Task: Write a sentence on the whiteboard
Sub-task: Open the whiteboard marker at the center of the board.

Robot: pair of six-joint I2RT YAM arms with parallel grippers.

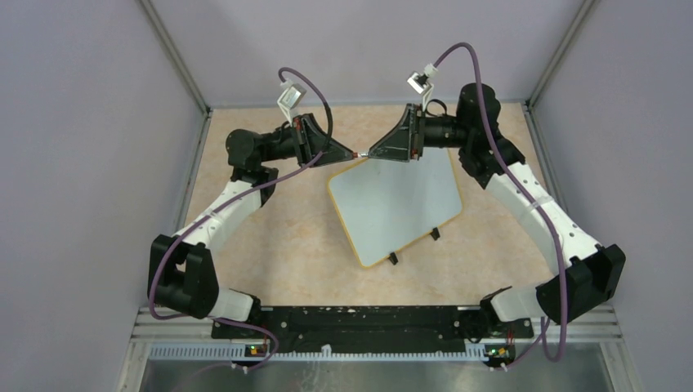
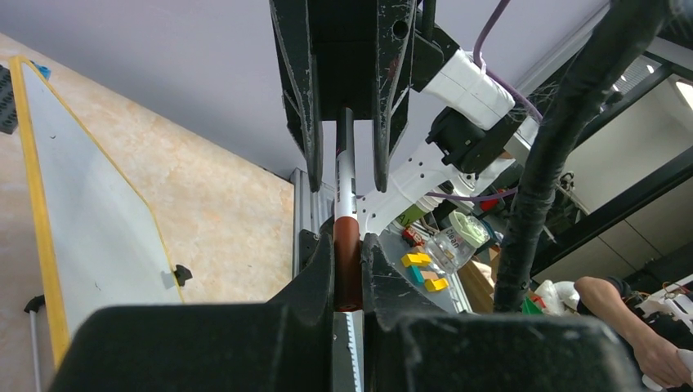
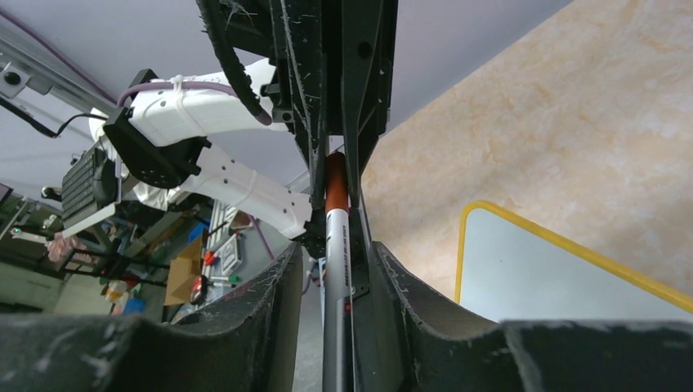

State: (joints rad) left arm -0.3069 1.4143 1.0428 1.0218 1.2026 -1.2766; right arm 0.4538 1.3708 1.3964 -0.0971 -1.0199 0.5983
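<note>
- Left fingers (image 2: 315, 282) look pinched tight to me on the reddish-brown cap (image 2: 346, 261) of the marker (image 2: 346, 184).
- Right fingers (image 3: 392, 286) are closing around the marker's white barrel, as I read it from that wrist view.
- From above I see both arms meeting tip to tip. The marker bridges them in the air near the far left corner of the whiteboard (image 1: 396, 204).
- That whiteboard lies flat on the desk (image 1: 278, 237) between the two arms. It is turned at an angle, with its two black clip feet (image 1: 393, 259) on the near edge.
</note>
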